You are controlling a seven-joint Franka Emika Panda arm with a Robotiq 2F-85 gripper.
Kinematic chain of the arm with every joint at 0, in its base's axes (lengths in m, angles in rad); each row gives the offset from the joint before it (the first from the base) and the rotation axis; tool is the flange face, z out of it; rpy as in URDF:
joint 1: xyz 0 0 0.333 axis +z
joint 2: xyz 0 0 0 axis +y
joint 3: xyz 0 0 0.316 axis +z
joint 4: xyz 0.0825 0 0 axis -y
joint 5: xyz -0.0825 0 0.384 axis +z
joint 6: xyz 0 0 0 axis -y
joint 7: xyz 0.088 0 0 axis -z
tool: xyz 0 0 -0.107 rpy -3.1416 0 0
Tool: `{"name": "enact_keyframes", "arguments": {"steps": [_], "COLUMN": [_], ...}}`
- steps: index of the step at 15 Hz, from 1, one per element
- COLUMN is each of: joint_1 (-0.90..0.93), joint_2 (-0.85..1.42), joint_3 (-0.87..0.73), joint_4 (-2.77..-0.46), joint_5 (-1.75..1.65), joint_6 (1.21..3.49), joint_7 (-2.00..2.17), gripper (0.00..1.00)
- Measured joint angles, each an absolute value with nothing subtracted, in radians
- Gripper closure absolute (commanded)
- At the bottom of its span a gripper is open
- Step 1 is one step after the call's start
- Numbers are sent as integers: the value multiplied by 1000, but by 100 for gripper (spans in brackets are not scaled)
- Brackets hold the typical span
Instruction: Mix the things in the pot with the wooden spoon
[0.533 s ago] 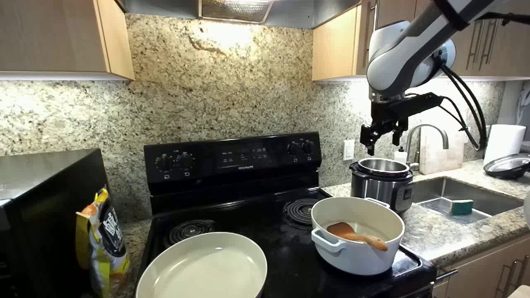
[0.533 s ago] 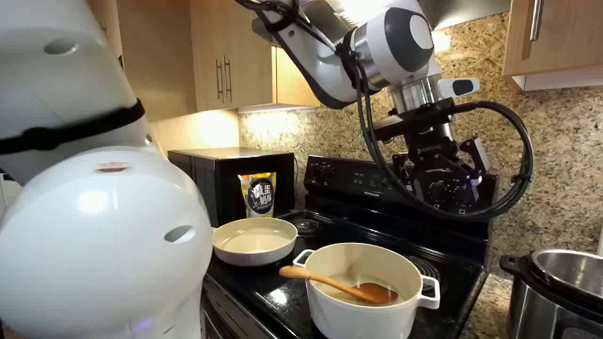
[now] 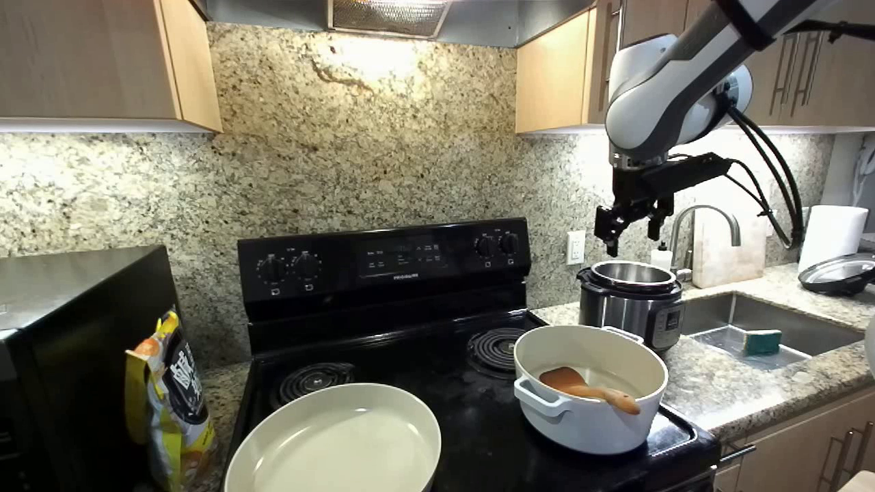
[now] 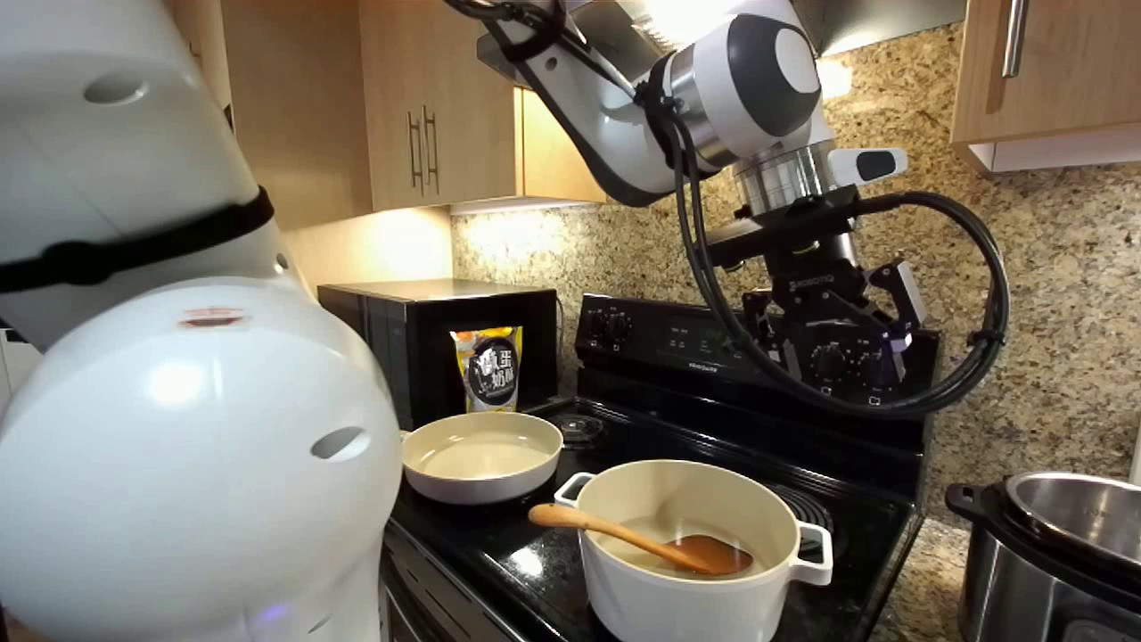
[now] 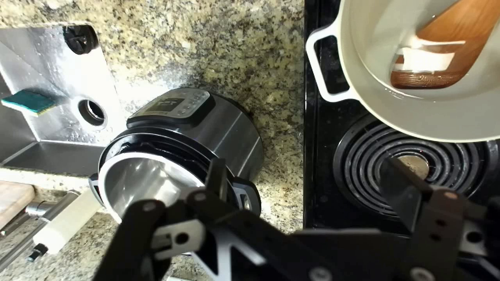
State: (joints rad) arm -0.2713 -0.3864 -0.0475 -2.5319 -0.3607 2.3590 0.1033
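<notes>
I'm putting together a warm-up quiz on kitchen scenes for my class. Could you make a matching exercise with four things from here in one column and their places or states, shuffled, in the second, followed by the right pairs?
Column 1
1. Wooden spoon
2. Green sponge
3. Shiny steel pot
4. Fingers

Column 2
A. In the sink
B. Spread apart, with nothing gripped
C. Head inside the white pot, handle sticking out over the rim
D. On the counter, between stove and sink

Right pairs: 1-C, 2-A, 3-D, 4-B
</notes>
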Motion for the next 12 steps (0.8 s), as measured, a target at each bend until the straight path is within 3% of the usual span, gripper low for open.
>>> {"name": "enact_keyframes", "arguments": {"steps": [12], "joint_1": [-173], "joint_2": [-385], "joint_3": [12], "joint_4": [-2513], "joint_5": [-295], "joint_6": [2263], "joint_7": [229], "gripper": [0]}}
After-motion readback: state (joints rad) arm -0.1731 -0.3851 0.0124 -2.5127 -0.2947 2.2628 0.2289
